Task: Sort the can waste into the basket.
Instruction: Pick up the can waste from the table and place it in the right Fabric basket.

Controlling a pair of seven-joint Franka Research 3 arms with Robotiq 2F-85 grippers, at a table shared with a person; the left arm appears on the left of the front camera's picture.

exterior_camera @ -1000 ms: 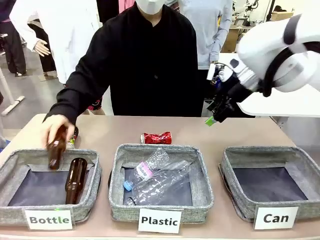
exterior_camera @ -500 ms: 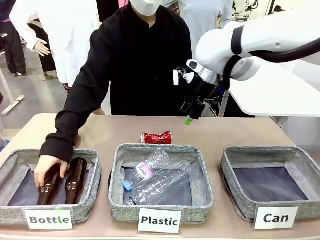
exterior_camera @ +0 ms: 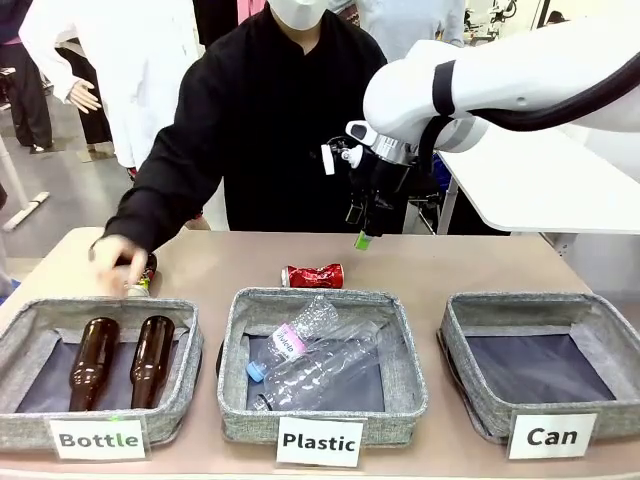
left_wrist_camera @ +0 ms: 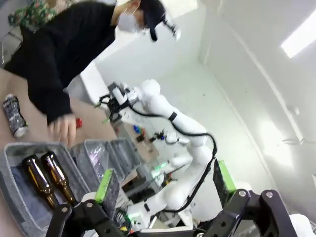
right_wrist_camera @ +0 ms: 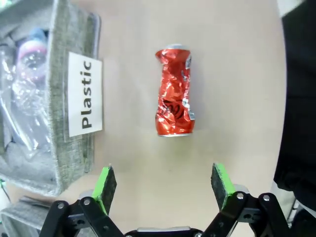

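Note:
A crushed shiny red can (exterior_camera: pixel 313 276) lies on the table just behind the middle basket; in the right wrist view the red can (right_wrist_camera: pixel 174 92) lies straight ahead of the fingers. My right gripper (exterior_camera: pixel 362 236) hangs open above and slightly right of it, holding nothing. A dark can (exterior_camera: pixel 142 282) lies at the far left, partly covered by the person's hand (exterior_camera: pixel 118 258); it shows as the dark can (left_wrist_camera: pixel 14 116) in the left wrist view. The grey "Can" basket (exterior_camera: pixel 470 385) stands at the right with nothing in it. My left gripper (left_wrist_camera: pixel 164 180) is open and holds nothing.
The "Bottle" basket (exterior_camera: pixel 190 335) on the left holds two brown glass bottles. Clear plastic bottles lie in the "Plastic" basket (exterior_camera: pixel 232 330) in the middle, whose label (right_wrist_camera: pixel 85 94) shows beside the red can. The person stands across the table.
My right arm swung left from the table's right side to above the red can. The person laid a second brown bottle in the "Bottle" basket and drew the hand back to the dark can.

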